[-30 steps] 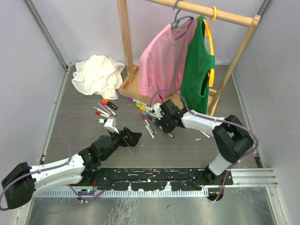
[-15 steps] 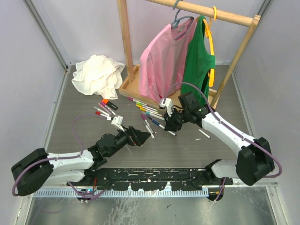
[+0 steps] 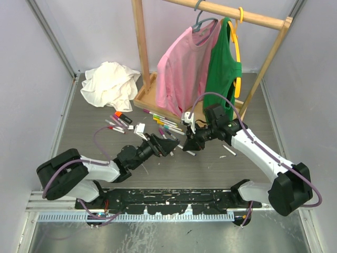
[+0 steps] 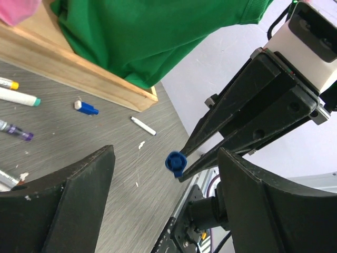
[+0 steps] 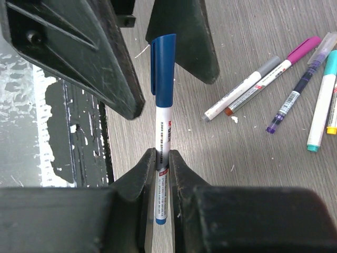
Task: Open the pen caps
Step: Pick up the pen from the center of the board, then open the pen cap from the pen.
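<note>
My right gripper is shut on a white pen and holds it above the table, its blue cap pointing at my left gripper. My left gripper is open, and its two fingers stand on either side of the blue cap without touching it. In the top view the two grippers meet tip to tip, left and right. Several more capped pens lie on the table behind them, and others lie further left.
A wooden clothes rack with a pink shirt and a green top stands behind the pens. A white cloth lies back left. A small blue piece and a white stick lie near the rack base.
My left gripper has reached right and forward until its open fingers flank the blue cap. My right gripper lifted the pen off the table and turned it towards the left gripper.
</note>
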Available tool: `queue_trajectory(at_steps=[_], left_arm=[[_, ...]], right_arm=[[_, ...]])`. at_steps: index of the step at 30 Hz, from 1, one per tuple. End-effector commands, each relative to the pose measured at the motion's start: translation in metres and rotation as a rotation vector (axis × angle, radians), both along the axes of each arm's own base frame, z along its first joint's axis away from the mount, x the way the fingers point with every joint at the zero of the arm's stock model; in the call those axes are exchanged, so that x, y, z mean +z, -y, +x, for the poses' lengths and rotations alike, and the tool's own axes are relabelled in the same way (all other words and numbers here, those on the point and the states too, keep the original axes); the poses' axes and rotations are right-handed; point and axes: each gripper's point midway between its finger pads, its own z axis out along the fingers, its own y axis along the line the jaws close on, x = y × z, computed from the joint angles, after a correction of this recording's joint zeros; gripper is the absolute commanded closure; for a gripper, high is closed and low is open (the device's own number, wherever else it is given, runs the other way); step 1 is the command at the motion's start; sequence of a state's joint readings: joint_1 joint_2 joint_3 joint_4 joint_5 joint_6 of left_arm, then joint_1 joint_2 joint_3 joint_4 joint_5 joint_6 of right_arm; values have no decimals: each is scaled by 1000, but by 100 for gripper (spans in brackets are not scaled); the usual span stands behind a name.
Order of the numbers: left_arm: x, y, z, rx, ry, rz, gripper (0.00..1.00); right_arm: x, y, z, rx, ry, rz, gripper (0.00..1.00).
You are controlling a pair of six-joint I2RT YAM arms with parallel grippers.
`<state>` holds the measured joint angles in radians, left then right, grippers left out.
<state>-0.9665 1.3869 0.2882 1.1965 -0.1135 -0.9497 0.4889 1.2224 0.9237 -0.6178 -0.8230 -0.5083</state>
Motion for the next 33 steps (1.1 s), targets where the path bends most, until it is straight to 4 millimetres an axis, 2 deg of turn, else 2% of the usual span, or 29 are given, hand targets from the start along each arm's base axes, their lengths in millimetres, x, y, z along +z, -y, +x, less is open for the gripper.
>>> queue_trajectory(at_steps=[1,4,15,18,19,22,24,25,28,31,33], left_arm=[[46,11,3,-26,71,-156,26],[43,14,6,-24,56,-167,41],[30,18,7,-32,40,-136,85],[28,20,7,-38,47,-123,94],[27,21,7,-42,49,-120,95],[26,27,5,-68,50,-114,99],[26,33,4,-89,53,-112,100],[26,35,4,-93,55,-114,100],[27,38,4,-98,63,-119,100],[28,36,7,-76,78,-122,100],[30,33,11,-47,100,-115,100]], right_arm=[[18,-6,0,40,36,60,99],[15,-6,2,30,37,47,99],[9,-5,7,9,27,29,99],[8,-5,6,12,19,32,99],[8,-6,6,15,15,34,95],[6,-8,3,23,-5,43,64],[5,-9,4,14,-13,48,53],[5,-9,5,9,-16,49,51],[1,-10,6,0,-35,45,53],[-2,-10,8,-6,-40,36,65],[-4,-9,8,-4,-39,26,78]])
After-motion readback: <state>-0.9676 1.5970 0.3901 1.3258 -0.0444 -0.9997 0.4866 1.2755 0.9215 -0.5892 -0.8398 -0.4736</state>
